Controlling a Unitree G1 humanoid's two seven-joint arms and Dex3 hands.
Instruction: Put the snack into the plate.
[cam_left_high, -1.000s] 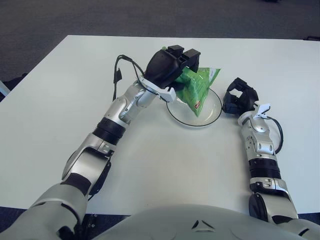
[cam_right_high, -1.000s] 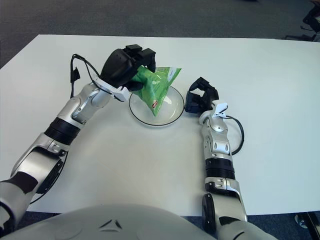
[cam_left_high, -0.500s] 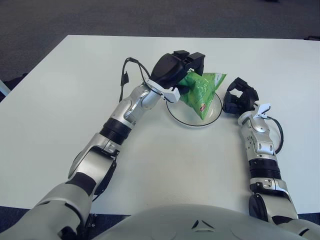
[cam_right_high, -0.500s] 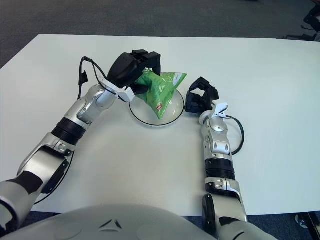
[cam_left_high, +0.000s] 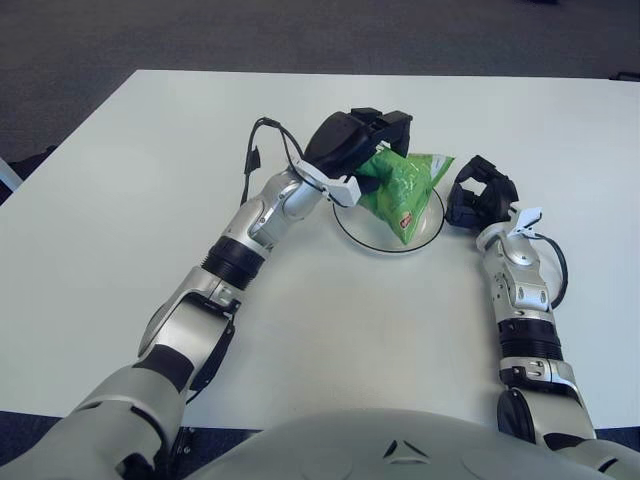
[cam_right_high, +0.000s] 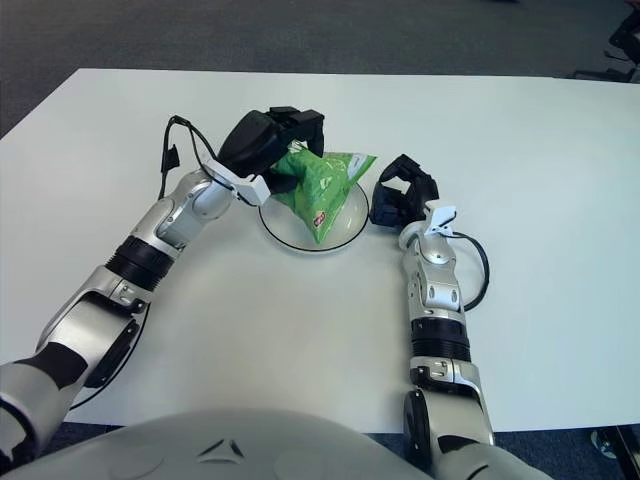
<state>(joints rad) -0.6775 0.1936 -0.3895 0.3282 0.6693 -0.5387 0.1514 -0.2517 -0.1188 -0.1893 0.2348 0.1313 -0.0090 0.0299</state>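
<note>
The left hand (cam_left_high: 362, 140) grips the green snack bag (cam_left_high: 402, 186) by its upper left end, fingers closed on the crinkled film, with the bag hanging tilted over the clear glass plate (cam_left_high: 353, 228). Its lower tip appears to reach the plate's inside, though contact cannot be confirmed. The step in hand looks like the release: the bag should settle lower and toward the plate's centre before the fingers let go, since its right corner overhangs the rim and could tip it out. The right hand (cam_left_high: 479, 196) shows just beside the plate's right edge, fingers curled and holding nothing. The bag is bright green, puffy, with a small red mark near its lower end
</note>
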